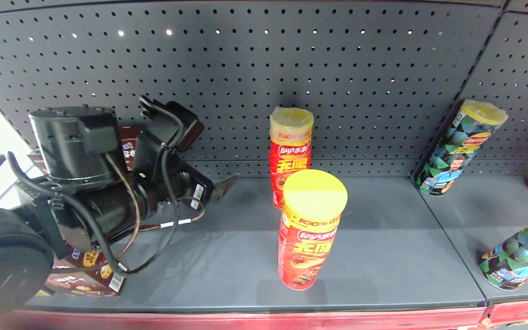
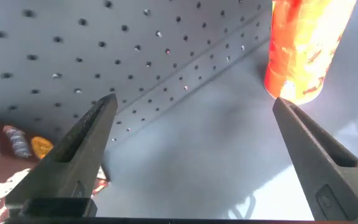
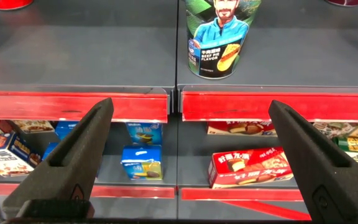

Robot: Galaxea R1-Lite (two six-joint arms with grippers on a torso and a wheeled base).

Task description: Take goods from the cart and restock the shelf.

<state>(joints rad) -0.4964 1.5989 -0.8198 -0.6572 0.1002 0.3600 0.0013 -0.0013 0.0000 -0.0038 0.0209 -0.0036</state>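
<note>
Nearest the shelf [image 1: 227, 275] lip stands the front red can [image 1: 312, 229], upright; left of it the left end effector [image 2: 194, 102] hangs released and empty, and behind it the second red can [image 1: 290, 156] stands near the pegboard [image 1: 245, 68], so a straight-back retreat, probably due next, should avoid toppling either.

Retail shop aisle, snack section. A grey metal shelf [image 1: 227, 261] has a perforated back panel [image 1: 291, 55] and a red price-strip rail [image 3: 73, 104] along its front edge. Tall crisp canisters [image 1: 310, 229] stand upright on it. The lower tiers hold rows of boxed biscuits [image 3: 247, 167] and small blue cartons [image 3: 142, 163], as in a supermarket.
</note>
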